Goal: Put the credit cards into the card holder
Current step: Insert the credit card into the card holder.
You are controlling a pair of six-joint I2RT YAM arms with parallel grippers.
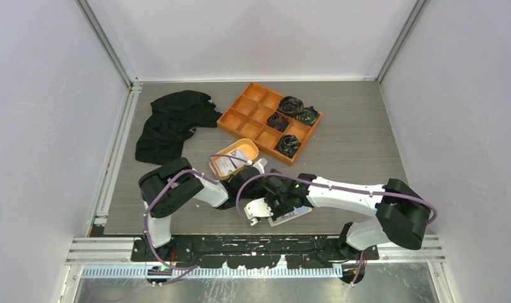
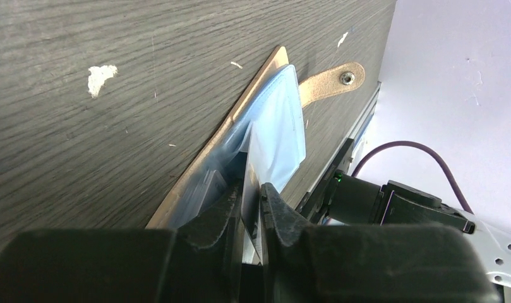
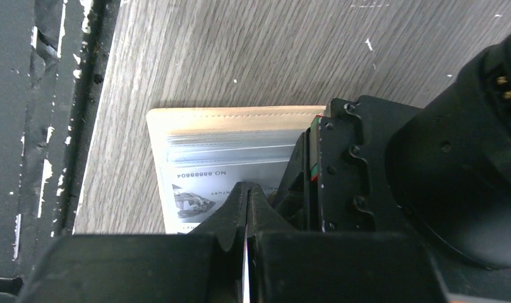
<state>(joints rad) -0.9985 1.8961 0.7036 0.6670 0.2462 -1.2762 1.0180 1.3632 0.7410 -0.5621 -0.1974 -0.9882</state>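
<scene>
Grey wood-grain worktop (image 1: 366, 145) is enclosed by pale walls, and the card holder (image 3: 234, 117) is laid open on it by the near edge, under both arm tips. A light blue card (image 2: 281, 120) and a white printed card (image 3: 202, 189) are seen in its clear slots. Over it, a credit card (image 2: 254, 158) is gripped on edge by the left pincer (image 2: 251, 194), with its free end tilted down toward the slots. The right pincer (image 3: 247, 196) is shut, tip down at the holder's side; whether a thin flap is pinched there cannot be told.

The step is judged to be the seating of this card. Its leading edge should be kept level with the slot mouth, slid in shallowly, and released only once caught, with the holder pinned against sliding. The crowding of both pincers over the holder is the main obstruction.

Far behind the holder to the left a black cloth (image 1: 170, 123) is heaped. An orange divided tray (image 1: 256, 96) with dark coiled items (image 1: 290, 104) is set well behind it. An oval orange dish (image 1: 212, 166) with more cards (image 1: 230, 163) is placed near the holder's far side. The snap tab (image 2: 331, 81) lies flat off the holder's edge, away from the slots.
</scene>
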